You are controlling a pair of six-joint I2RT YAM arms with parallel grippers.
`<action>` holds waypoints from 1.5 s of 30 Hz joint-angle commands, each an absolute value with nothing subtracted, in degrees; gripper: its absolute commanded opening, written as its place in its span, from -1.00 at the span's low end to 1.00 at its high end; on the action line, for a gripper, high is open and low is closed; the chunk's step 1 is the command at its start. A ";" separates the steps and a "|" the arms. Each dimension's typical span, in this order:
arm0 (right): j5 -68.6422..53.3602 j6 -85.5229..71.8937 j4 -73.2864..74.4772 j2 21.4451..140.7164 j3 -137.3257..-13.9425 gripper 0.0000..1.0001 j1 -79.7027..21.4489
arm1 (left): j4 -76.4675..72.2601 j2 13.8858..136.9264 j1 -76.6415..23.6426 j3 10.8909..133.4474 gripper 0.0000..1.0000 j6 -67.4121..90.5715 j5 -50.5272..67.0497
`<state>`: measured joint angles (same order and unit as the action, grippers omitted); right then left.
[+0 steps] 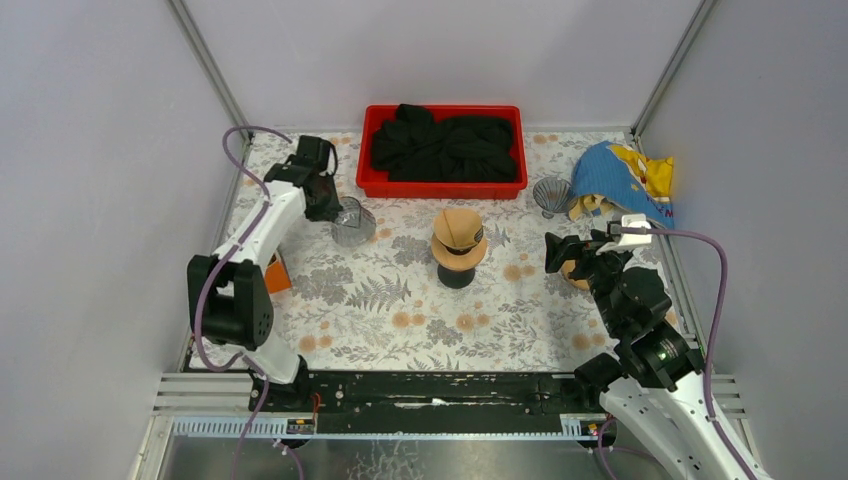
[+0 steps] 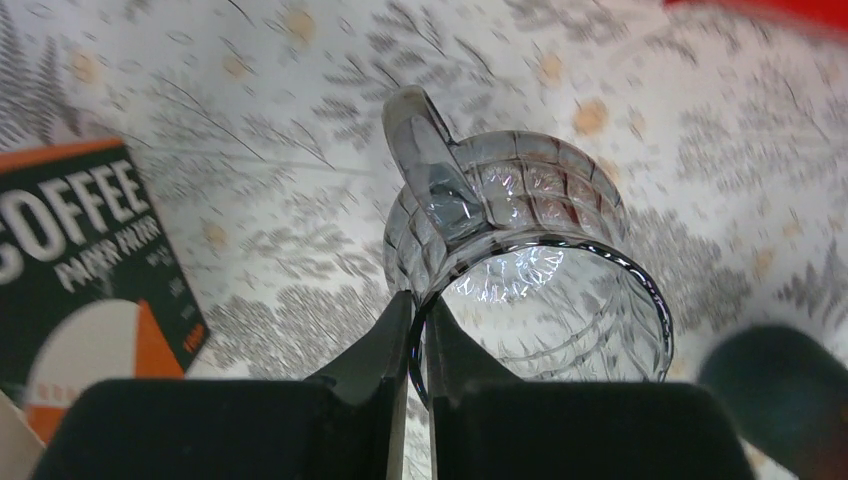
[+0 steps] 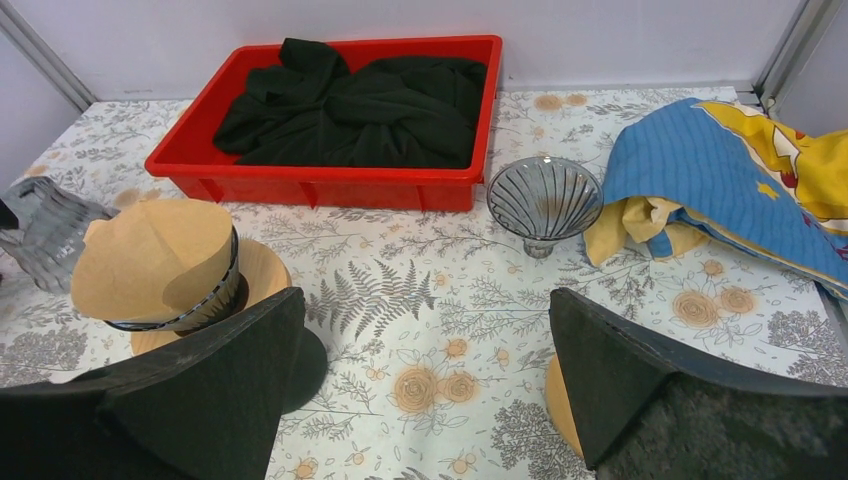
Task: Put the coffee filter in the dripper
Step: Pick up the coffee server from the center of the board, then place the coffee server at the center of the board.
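The left gripper [image 2: 418, 308] is seen with its fingers drawn together on the rim of a handled glass cup [image 2: 540, 200], one finger inside the wall and one outside. This thin pinch suits a smooth, ribbed vessel that offers no other purchase besides its handle. The cup is lifted off the floral tablecloth [image 2: 700, 130]. Just beside it, toward the left wall, a coffee filter box [image 2: 80, 250] is laid flat, presumably as the source of the papers. The right gripper [image 3: 425, 305] is held with its fingers spread wide and nothing between them, high over the right side of the table, apparently kept ready. The brown coffee filter [image 3: 150, 255] is found at the table's centre, standing in a black-ringed holder [image 3: 215, 292] on a wooden stand [image 3: 268, 272], well apart from the pinched cup. A footed glass cone [image 3: 543, 195] is set near a blue and yellow cloth [image 3: 720, 170]. A red tray [image 3: 320, 185] of black fabric [image 3: 360, 100] is placed at the back.
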<state>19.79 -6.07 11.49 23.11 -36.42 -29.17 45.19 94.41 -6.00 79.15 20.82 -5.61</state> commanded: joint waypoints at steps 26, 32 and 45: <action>17.57 -8.03 11.67 24.75 -37.97 0.98 -28.92 | 38.44 76.11 -33.98 55.92 -0.93 35.24 -16.13; 17.06 -8.08 11.72 26.22 -38.27 0.99 -28.96 | 36.40 75.49 -35.39 53.18 -0.85 36.03 -16.49; 16.92 -9.61 13.14 30.73 -39.28 0.98 -28.94 | 35.12 74.92 -35.51 50.23 -0.67 35.51 -18.74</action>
